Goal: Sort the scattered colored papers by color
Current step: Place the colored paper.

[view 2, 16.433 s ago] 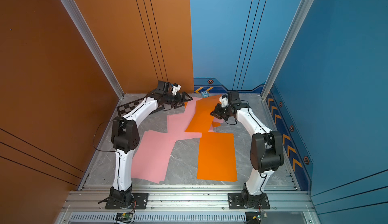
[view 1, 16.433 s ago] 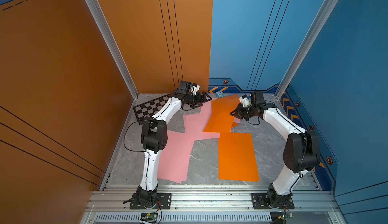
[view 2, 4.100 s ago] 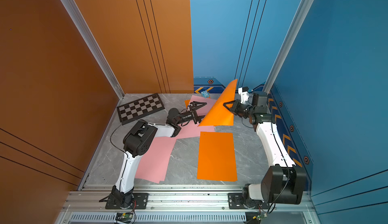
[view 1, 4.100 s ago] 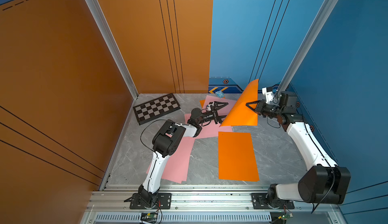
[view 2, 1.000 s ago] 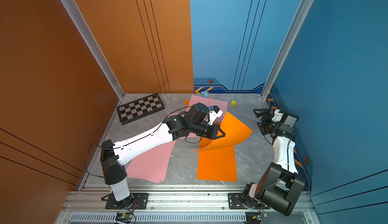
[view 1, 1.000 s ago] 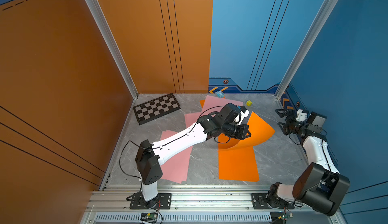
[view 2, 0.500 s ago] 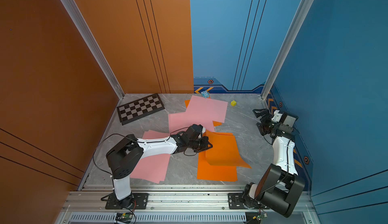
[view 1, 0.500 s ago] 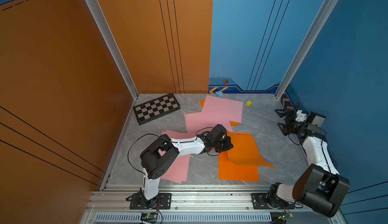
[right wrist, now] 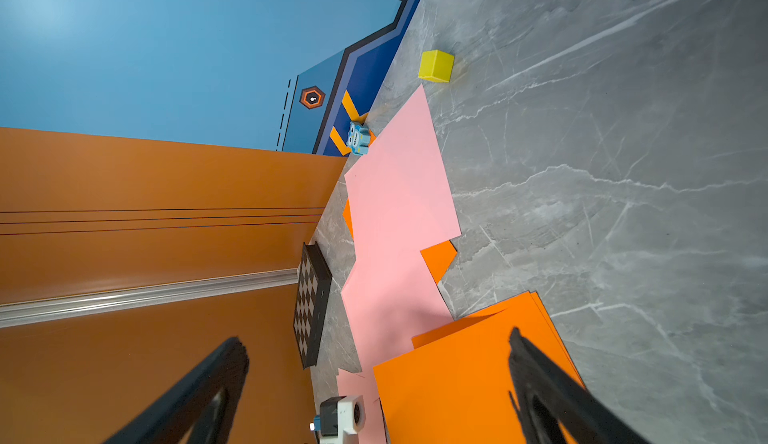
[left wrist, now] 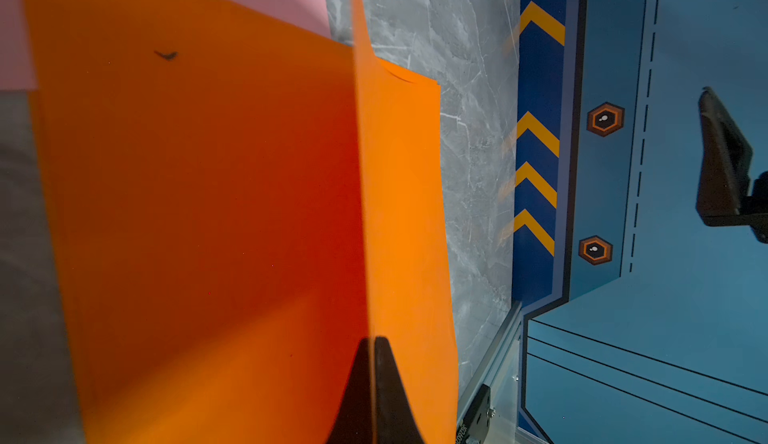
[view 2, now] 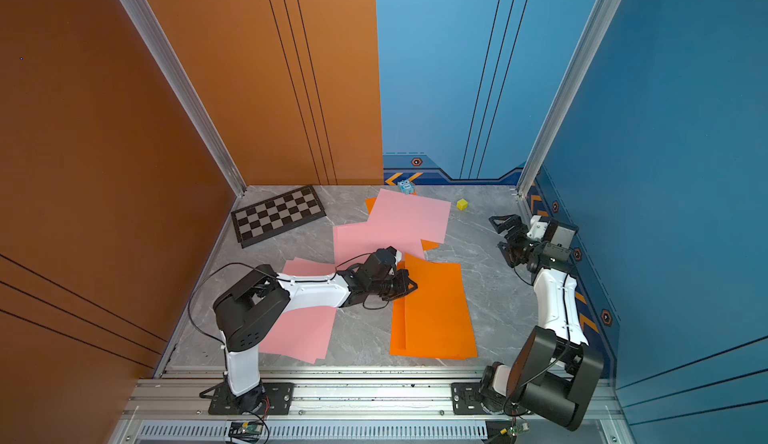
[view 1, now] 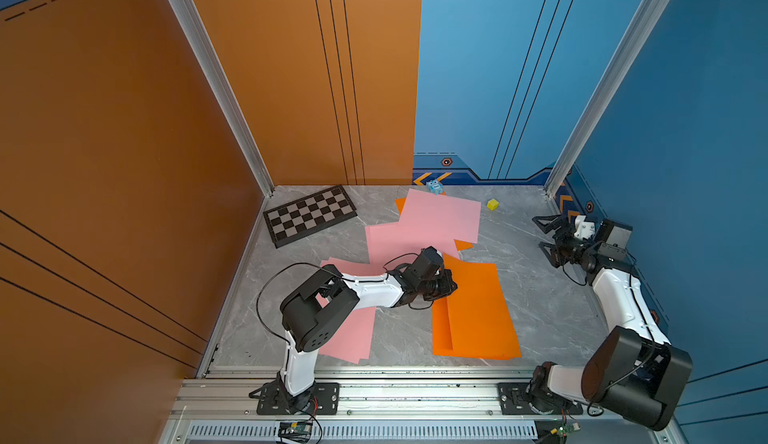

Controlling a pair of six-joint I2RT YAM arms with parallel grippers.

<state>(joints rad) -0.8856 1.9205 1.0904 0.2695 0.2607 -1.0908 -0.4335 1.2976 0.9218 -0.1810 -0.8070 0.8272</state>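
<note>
Left gripper (view 1: pixel 452 286) is pinched tight on the top orange sheet (view 1: pixel 478 296), at its left edge near the far corner. In the left wrist view the two black fingertips (left wrist: pixel 392 392) meet with the paper's edge between them, and that edge stands lifted. This sheet lies skewed on a lower orange sheet (view 1: pixel 439 331), toward the front of the floor between the two arms.

Near pink sheets (view 1: pixel 353 338) lie beside the left arm's base, partly under the arm. Far pink sheets (view 1: pixel 440 217) overlap toward the back, and orange corners (view 1: pixel 463 245) poke out from beneath them; how many papers lie under there cannot be told.

Right gripper (view 1: pixel 546 238) is spread wide and holds nothing. It sits by the right wall, well apart from every paper.

Small print on a black bracket (left wrist: pixel 465 431) is too blurred to read.

A checkered board (view 1: pixel 309 215), a yellow cube (view 1: pixel 492 204) and a small blue toy (view 1: pixel 434 187) sit at the back. The floor (view 1: pixel 548 304) is grey marble-patterned, enclosed by an orange wall (view 1: pixel 291 88) and a blue wall (view 1: pixel 478 88).
</note>
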